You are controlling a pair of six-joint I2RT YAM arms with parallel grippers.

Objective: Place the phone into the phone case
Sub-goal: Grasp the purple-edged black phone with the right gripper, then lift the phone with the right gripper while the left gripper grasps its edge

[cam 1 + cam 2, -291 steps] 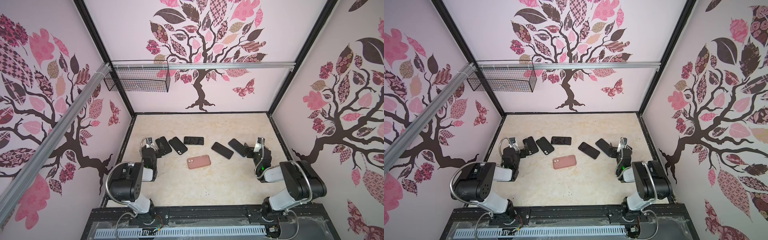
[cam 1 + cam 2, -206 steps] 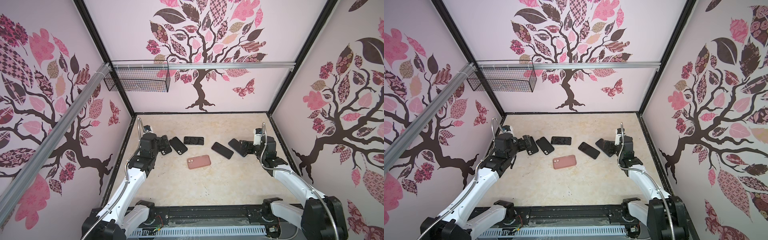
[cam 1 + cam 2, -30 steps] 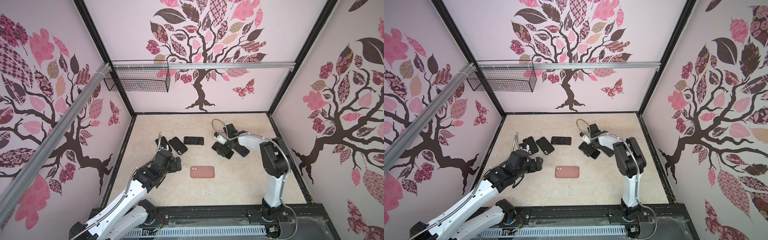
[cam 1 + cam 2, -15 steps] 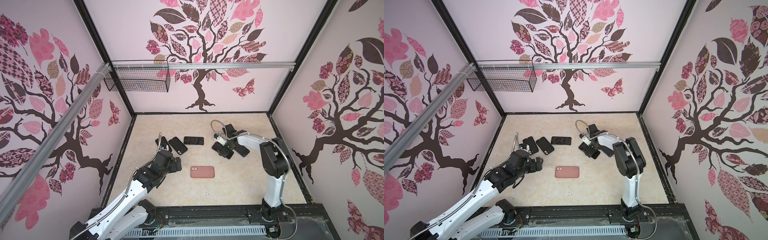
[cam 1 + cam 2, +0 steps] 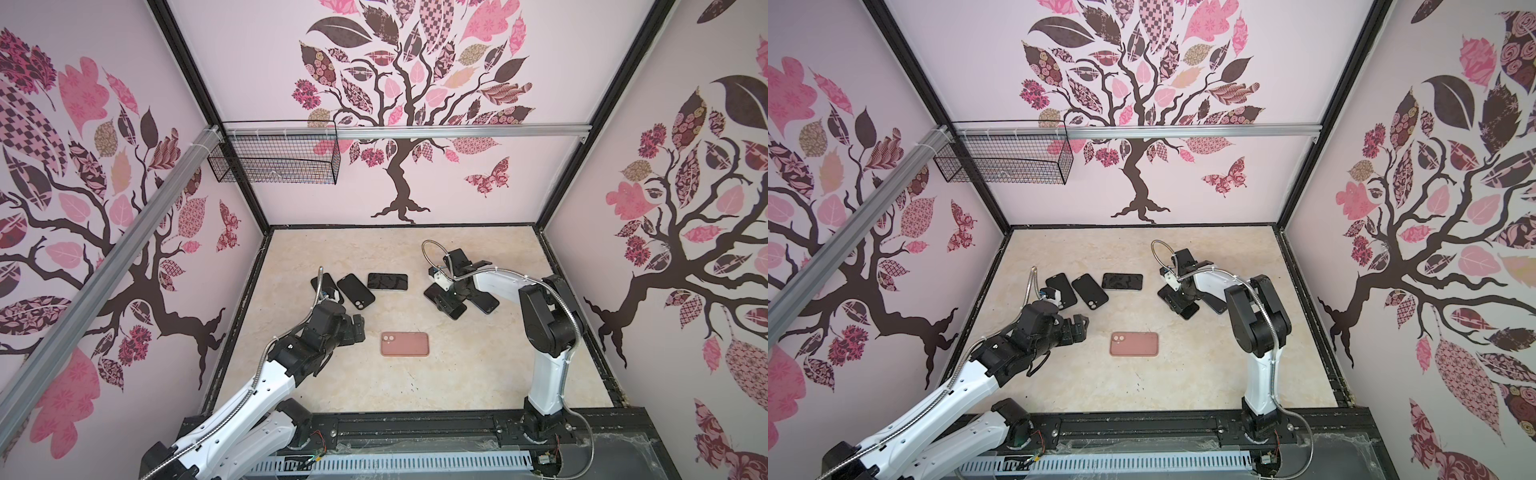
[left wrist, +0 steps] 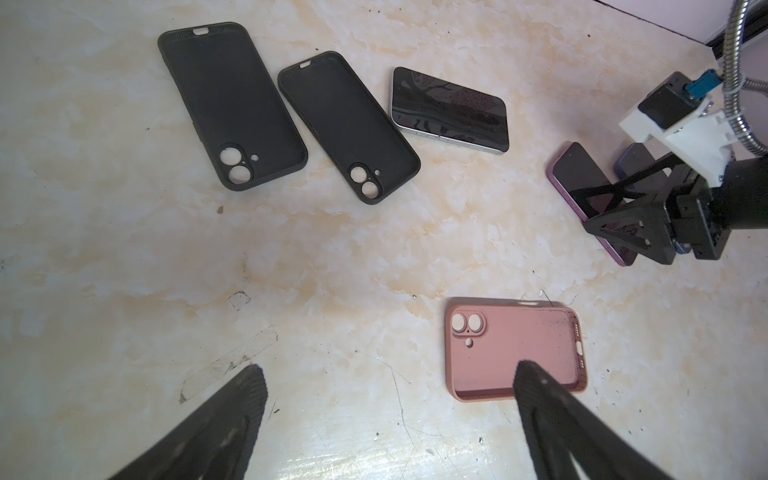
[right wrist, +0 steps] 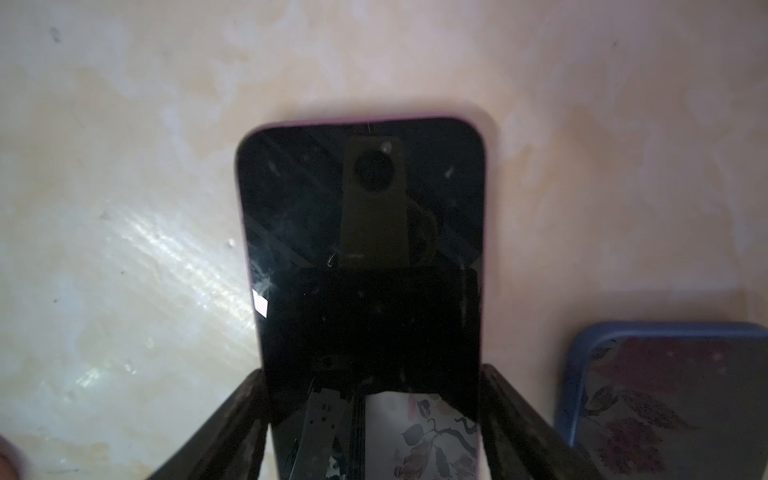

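Now the grab; right gripper (image 7: pixel 372 372) jaws sit each side of the purple phone (image 7: pixel 361 208), flat on the counter (image 5: pixel 457 374); pinching or not, I cannot tell; left gripper (image 6: pixel 388 370) jaws wide apart; next, pinch, lift, carry to pink case (image 5: pixel 404 344).

Pink tree-decal walls (image 5: pixel 257 62), wire basket (image 5: pixel 274 162) on metal rail (image 5: pixel 457 132), beige marbled floor (image 5: pixel 374 249)
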